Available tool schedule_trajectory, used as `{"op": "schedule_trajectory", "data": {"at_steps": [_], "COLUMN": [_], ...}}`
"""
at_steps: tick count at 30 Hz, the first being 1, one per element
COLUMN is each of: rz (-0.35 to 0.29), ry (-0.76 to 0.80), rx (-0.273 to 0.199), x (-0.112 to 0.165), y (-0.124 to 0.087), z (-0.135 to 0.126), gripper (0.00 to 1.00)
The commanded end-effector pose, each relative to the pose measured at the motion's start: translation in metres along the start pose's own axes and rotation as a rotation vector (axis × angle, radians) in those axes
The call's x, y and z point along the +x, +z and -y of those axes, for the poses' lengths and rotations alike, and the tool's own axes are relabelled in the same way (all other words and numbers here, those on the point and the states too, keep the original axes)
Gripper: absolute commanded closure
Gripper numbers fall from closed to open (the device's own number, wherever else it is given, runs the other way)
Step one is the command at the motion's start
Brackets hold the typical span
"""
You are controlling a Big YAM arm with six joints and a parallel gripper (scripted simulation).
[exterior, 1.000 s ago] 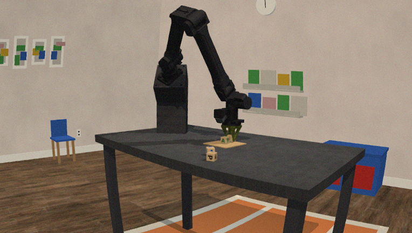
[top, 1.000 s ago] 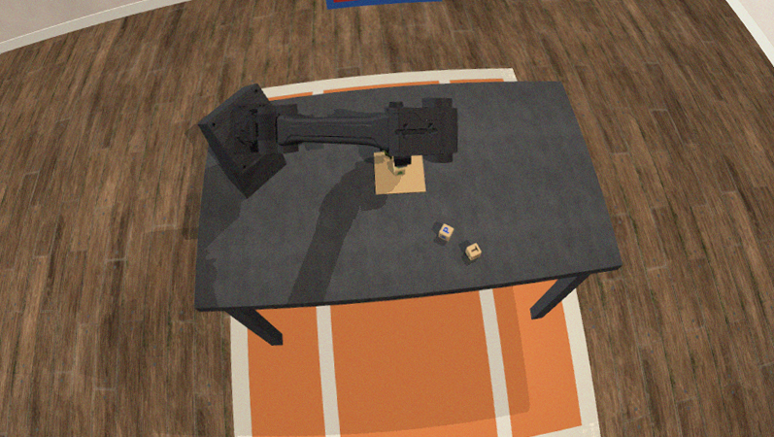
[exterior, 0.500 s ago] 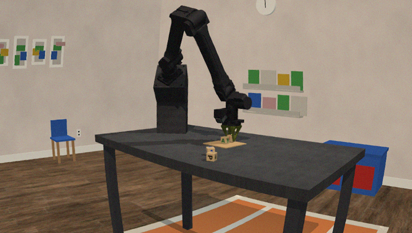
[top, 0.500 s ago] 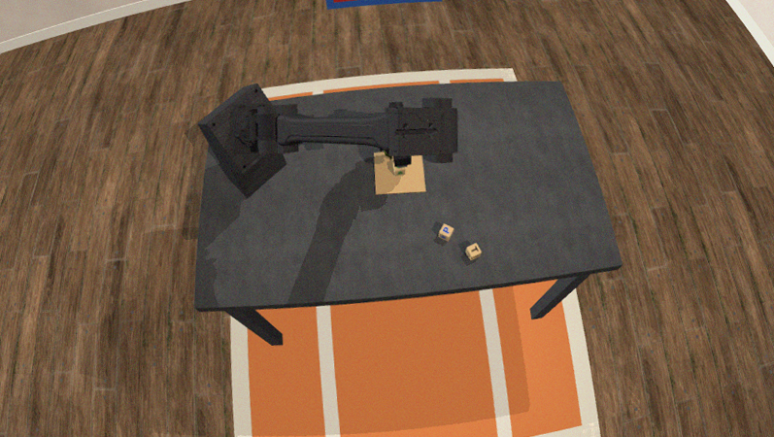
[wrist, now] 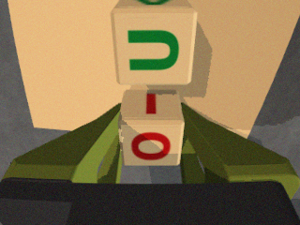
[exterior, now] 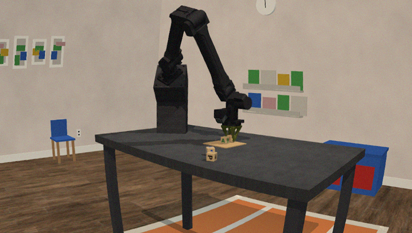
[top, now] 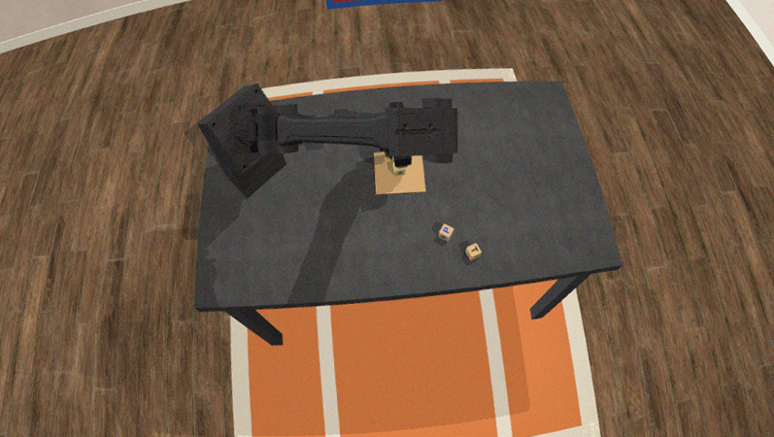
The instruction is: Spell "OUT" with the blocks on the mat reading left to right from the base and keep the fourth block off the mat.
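We are holding the O block (wrist: 152, 135) in the claw (wrist: 152, 150), its green fingers pressing the block's two sides, right down over the mat (wrist: 69, 51). We are setting it just beside the U block (wrist: 154, 40), which is already lying on the mat; whether the two are touching we cannot tell. We judge this the placing step for O. Next we are needing to let go and rise straight, without nudging either cube, then fetch the T block (top: 473, 251).

The blocks are looking like pale wooden cubes with painted letters, the mat a thin tan square, the tabletop (top: 525, 181) a dark matte slab. Farther off, the P block (top: 445, 231) and the T block are sitting near each other, well apart from the mat.
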State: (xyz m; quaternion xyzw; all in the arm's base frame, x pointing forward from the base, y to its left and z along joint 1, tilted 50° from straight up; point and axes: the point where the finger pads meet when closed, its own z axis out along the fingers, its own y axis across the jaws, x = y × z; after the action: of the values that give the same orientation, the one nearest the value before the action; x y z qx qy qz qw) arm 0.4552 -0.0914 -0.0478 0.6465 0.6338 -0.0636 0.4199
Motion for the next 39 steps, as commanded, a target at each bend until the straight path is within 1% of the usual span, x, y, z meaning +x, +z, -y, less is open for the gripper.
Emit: {"op": "schedule_trajectory", "data": {"at_steps": [1,15,16,18,19,23,24,26,27,29,30,39], "rz": [0.006,0.006,0.006,0.006,0.006,0.006,0.006,0.006,0.006,0.006,0.006,0.006], "ry": [0.001,0.001,0.001,0.001,0.001,0.001,0.001,0.001,0.001,0.001,0.001,0.001], "rx": [-0.004,-0.004,-0.004,-0.004,-0.004,-0.004,-0.004,-0.004,-0.004,-0.004,-0.004,-0.004], "x": [-0.0031,-0.0030,-0.0030,-0.0030,-0.0030,-0.0030,-0.0030,-0.0030,-0.0030,-0.0030,-0.0030,-0.0030], "y": [0.0043,0.0042,0.0042,0.0042,0.0042,0.0042,0.0042,0.0042,0.0042,0.0042,0.0042,0.0042], "z": [-0.0010,-0.0011,-0.0011,-0.0011,-0.0011,-0.0011,-0.0011,-0.0011,-0.0011,-0.0011,-0.0011,-0.0011], "gripper": [0.75,0.75,0.72,0.72,0.68,0.68,0.64,0.64,0.60,0.60,0.56,0.56]}}
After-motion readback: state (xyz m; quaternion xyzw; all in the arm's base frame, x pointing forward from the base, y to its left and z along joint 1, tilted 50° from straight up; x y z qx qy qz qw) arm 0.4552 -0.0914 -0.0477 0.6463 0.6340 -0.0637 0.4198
